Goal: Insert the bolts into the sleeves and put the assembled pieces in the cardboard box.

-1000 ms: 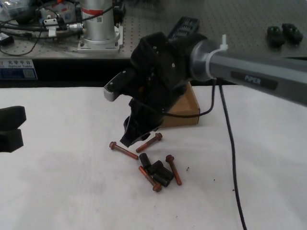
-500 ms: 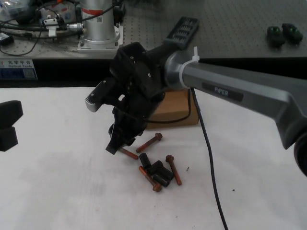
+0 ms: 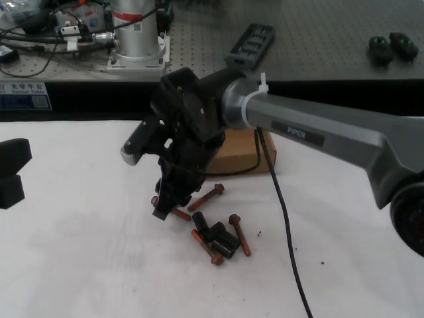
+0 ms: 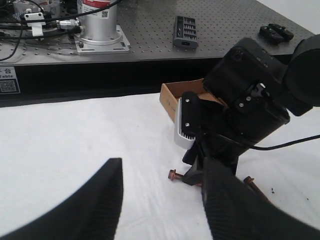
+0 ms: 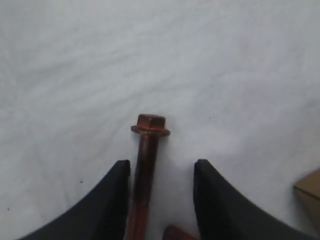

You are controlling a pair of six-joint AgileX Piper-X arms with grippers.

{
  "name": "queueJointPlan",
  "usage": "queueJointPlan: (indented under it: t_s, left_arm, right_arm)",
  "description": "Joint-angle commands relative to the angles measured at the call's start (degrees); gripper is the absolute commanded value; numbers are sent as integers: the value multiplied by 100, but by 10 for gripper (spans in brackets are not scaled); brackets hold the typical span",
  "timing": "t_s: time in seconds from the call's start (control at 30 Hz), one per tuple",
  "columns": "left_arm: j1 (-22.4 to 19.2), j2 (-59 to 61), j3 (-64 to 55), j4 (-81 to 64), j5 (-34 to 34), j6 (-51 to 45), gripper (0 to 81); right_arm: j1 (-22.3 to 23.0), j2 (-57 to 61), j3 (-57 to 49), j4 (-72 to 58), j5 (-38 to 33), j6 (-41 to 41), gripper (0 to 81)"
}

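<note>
Several copper bolts (image 3: 238, 233) and black sleeves (image 3: 218, 240) lie in a loose pile on the white cloth. My right gripper (image 3: 165, 204) is down at the pile's left end, open, its fingers (image 5: 105, 210) on either side of one bolt (image 5: 145, 165) lying flat on the cloth; the same gripper (image 4: 200, 175) is in the left wrist view with that bolt's head (image 4: 172, 175) poking out. The cardboard box (image 3: 240, 154) sits behind the right arm. My left gripper (image 4: 160, 200) is open and empty over bare cloth at the bench's left edge (image 3: 12, 173).
A black cable (image 3: 285, 218) trails from the right arm across the cloth toward the front. Behind the cloth lies a perforated metal table (image 3: 318, 33) with a silver cylinder base (image 3: 136, 36), a black tray (image 3: 250, 43) and small dark parts (image 3: 393, 46).
The right arm swung left and lowered, bringing its open fingers down around the leftmost bolt. The left gripper stayed in place.
</note>
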Motion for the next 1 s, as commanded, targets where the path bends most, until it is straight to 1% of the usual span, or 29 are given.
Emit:
queueJointPlan:
  t_s: [0.0, 0.07, 0.23, 0.4, 0.63, 0.73, 0.8, 0.97]
  left_arm:
    - [16, -51, -6, -92, 33, 87, 368]
    - [16, -51, -6, -92, 33, 87, 368]
    - [16, -51, -6, -92, 33, 87, 368]
    - [16, -50, -6, -92, 80, 87, 368]
    - [16, -194, -6, -92, 118, 87, 368]
    - [16, -265, -6, -92, 118, 87, 368]
    - [16, -276, -6, -92, 118, 87, 368]
    - [16, -275, -6, -4, 118, 87, 368]
  right_arm:
    - [-22, -5, -61, 22, -38, -38, 313]
    - [-21, -5, -61, -12, -38, -38, 311]
    - [-21, -5, -61, -42, -38, 7, 228]
    - [-21, -5, -61, -42, -38, 203, 210]
    - [-21, -5, -61, -2, -38, 217, 50]
    - [-21, -5, -61, -3, -38, 352, 1]
    - [-21, -5, -61, -3, -38, 388, 20]
    - [-32, -30, -72, 33, -38, 454, 21]
